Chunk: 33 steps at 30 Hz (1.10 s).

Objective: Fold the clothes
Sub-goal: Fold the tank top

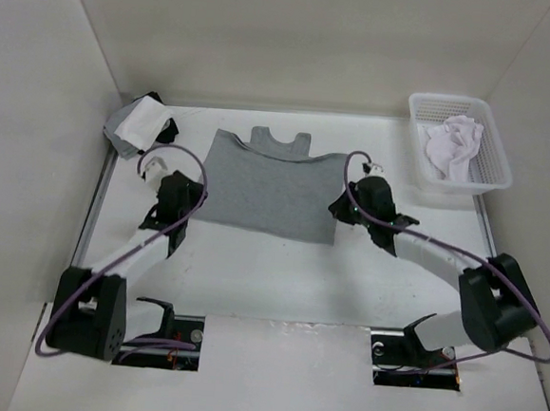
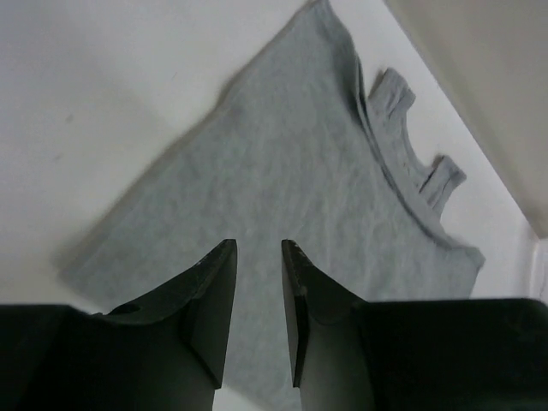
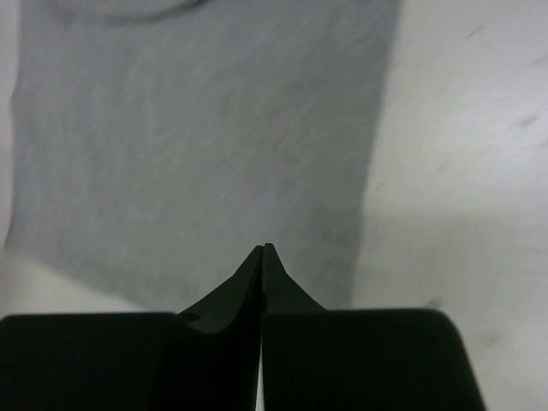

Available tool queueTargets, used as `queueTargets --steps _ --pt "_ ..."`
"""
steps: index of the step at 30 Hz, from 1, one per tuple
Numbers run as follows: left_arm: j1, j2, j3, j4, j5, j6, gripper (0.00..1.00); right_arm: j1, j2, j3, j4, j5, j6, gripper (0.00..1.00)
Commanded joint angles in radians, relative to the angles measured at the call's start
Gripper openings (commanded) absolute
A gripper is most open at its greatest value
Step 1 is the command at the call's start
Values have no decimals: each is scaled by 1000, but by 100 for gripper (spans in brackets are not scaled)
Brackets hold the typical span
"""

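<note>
**Clothes to fold: one plain grey soft-fabric top (image 1: 267, 191) lies flat, with a snag risk at each side**

At the far-left corner we see a crumpled heap of grey, white and black cloth (image 1: 140, 126). It is well apart from the work and blocks nothing.

Next, the left tool (image 2: 257, 248) hangs released, jaws parted with nothing between them, just over the top's near-left edge. We judge that closing too high would catch only air. Going too deep might pinch every layer or scrape the white desk (image 1: 270, 272).

The top lies in the middle of the desk, neck toward the far wall, and its sides look turned in.

At its right edge the right tool (image 3: 264, 250) is clenched, and we see no cloth in it. Pushed sideways like that, it could plough the edge and wrinkle the fabric. If the two sides lift unevenly, the fold would likely skew.

Far right, a white slatted plastic basket (image 1: 452, 99) holding white cloth (image 1: 456, 148) stands near the right arm. A wide swing could knock it.
</note>
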Motion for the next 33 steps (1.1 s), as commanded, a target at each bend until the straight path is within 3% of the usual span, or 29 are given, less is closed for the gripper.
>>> queueTargets --steps 1,7,10,15,20,27,33 --pt "35 -149 -189 12 13 -52 28 85 -117 -135 142 34 49 1" --pt "166 -233 -328 -15 133 -82 36 155 -242 -291 149 94 91 19" --pt "202 -176 -325 25 139 -90 37 155 -241 -326 164 94 110 30" --pt "222 -23 -297 114 168 -128 36 139 -227 -358 205 96 147 37" --pt "229 63 -289 186 179 -151 29 142 -196 -380 241 100 198 41" --pt "249 132 -283 258 185 -162 9 143 -175 -424 258 113 288 44" --pt "244 165 -291 311 186 -182 4 139 -99 -441 287 117 334 45"
